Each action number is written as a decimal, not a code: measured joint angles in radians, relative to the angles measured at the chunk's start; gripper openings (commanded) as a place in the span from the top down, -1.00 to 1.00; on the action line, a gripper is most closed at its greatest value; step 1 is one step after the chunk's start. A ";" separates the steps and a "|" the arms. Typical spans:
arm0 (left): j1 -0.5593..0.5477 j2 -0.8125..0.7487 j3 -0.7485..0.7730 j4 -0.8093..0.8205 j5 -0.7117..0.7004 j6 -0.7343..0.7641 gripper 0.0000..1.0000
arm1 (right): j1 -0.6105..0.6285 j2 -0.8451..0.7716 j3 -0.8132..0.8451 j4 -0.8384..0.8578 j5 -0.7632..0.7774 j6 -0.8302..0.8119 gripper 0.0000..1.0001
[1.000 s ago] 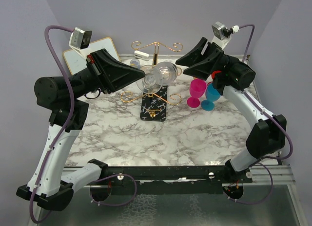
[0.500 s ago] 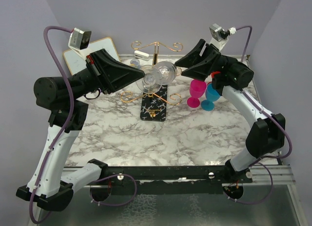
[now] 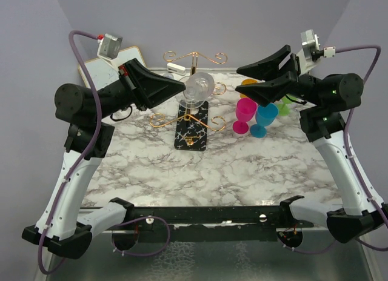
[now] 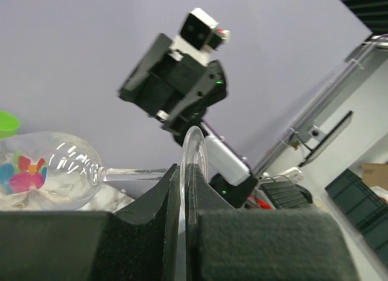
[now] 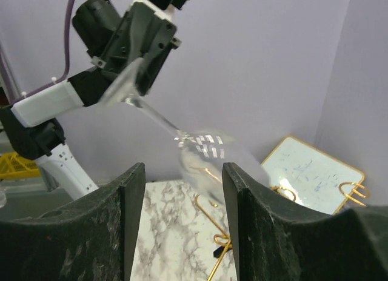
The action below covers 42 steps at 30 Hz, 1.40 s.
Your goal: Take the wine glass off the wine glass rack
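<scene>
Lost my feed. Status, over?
Left gripper, jaws shut on glass foot. Right gripper, jaws open, empty. Glass tilted over rack. Cups stand clear to its right.

One wine glass (image 3: 198, 86), one rack (image 3: 193, 58), four coloured goblets (image 3: 245, 112).

The clear wine glass (image 3: 197, 89) hangs at a slant in the air, close beside the post of the upright gold-wire wine glass rack (image 3: 191, 134).

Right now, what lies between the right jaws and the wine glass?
Nothing: the right wrist view shows only open air from the open right jaws to the wine glass.
</scene>
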 measured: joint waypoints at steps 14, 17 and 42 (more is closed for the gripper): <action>-0.014 0.150 -0.035 -0.090 -0.007 0.187 1.00 | 0.004 -0.040 -0.024 -0.263 -0.063 0.032 -0.01; -0.028 0.161 -0.035 -0.090 -0.006 0.195 1.00 | 0.008 -0.027 -0.024 -0.266 -0.063 0.053 -0.01; -0.097 0.248 0.027 -0.098 -0.019 0.222 1.00 | 0.088 0.089 0.132 -0.460 0.011 0.010 0.24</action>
